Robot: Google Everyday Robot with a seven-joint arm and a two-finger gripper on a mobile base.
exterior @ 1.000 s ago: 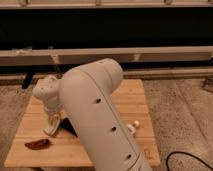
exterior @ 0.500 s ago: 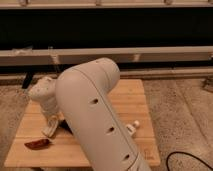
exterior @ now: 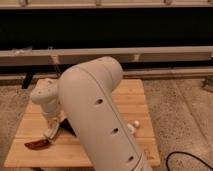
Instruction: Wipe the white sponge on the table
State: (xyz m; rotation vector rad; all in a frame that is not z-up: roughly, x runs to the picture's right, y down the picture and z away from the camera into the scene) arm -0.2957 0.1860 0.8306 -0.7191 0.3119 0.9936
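The table [exterior: 132, 97] is a light bamboo top, largely covered by my big white arm. My gripper [exterior: 49, 134] hangs from the wrist at the table's left side, its tip down at the surface. A small pale bit at the tip may be the white sponge, but I cannot tell it from the gripper. A dark red-brown piece [exterior: 37, 144] lies on the table just left of and below the tip.
A flat black piece [exterior: 68, 131] lies right of the gripper, partly behind the arm. A white tube-like object [exterior: 134, 126] pokes out at the arm's right. A dark cable [exterior: 185, 159] lies on the speckled floor at the lower right. A railing runs behind the table.
The gripper tip has stayed at about the same height over the table. The arm's bulk has shifted only a little.
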